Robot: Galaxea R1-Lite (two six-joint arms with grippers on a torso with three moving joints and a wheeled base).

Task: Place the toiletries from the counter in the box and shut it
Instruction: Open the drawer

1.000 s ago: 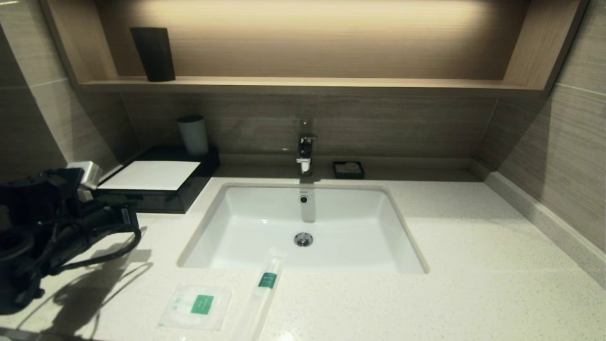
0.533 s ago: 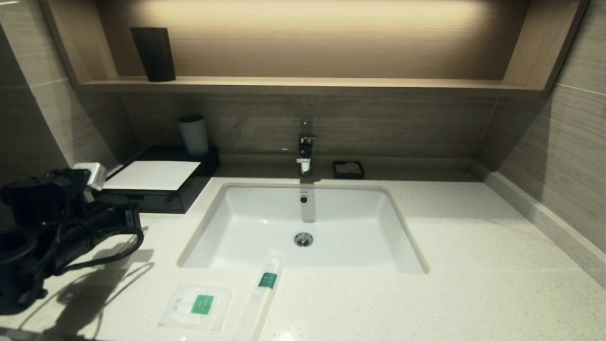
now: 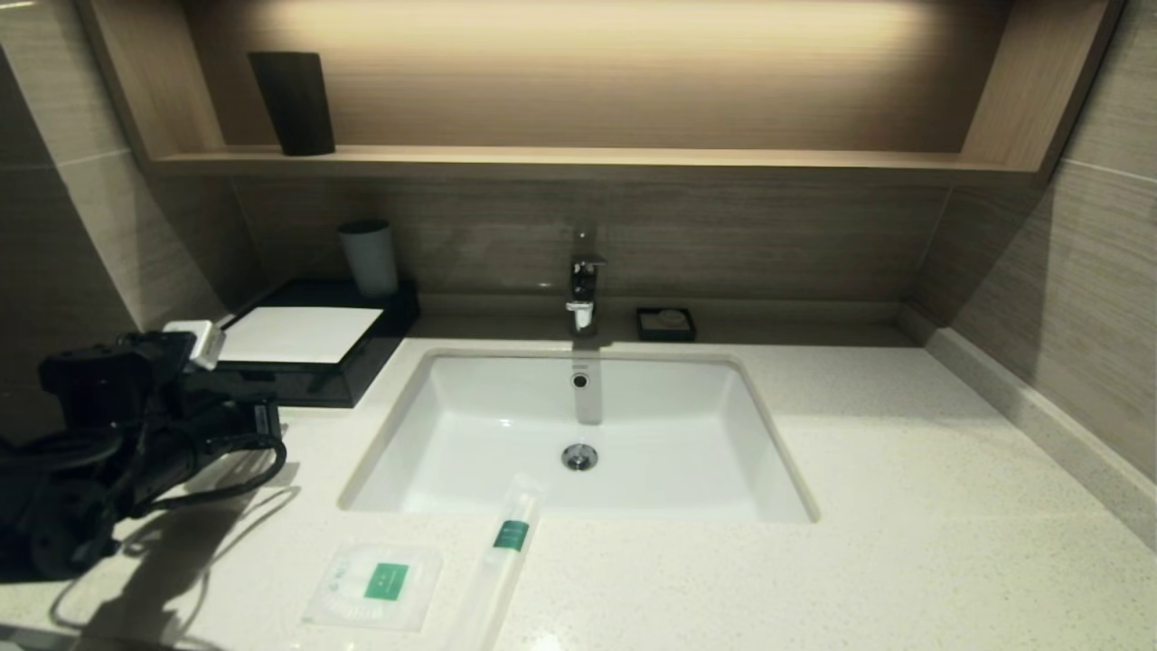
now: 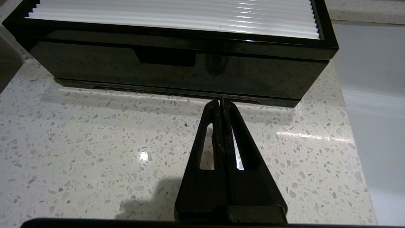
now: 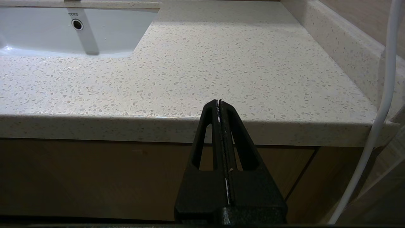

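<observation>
The black box [image 3: 307, 384] with a white top panel stands at the back left of the counter [image 3: 904, 506]; its drawer front [image 4: 177, 69] is shut. My left gripper [image 4: 221, 100] is shut and empty, low over the counter, with its tips just short of the bottom edge of the box's front; it also shows in the head view [image 3: 258, 414]. The flat square packet [image 3: 375, 586] and the long slim packet [image 3: 506, 551] lie at the counter's front edge, before the basin [image 3: 578, 434]. My right gripper [image 5: 219, 101] is shut and empty, at the counter's front edge on the right.
A tap [image 3: 583, 289] and a small black soap dish [image 3: 665, 323] stand behind the basin. A pale cup [image 3: 369, 258] stands on the back of the box, a dark cup [image 3: 292, 102] on the wall shelf. A white cable [image 5: 384, 95] hangs beside the right gripper.
My left arm has moved forward and to the right, closer to the front of the box. The packets and the box have not moved.
</observation>
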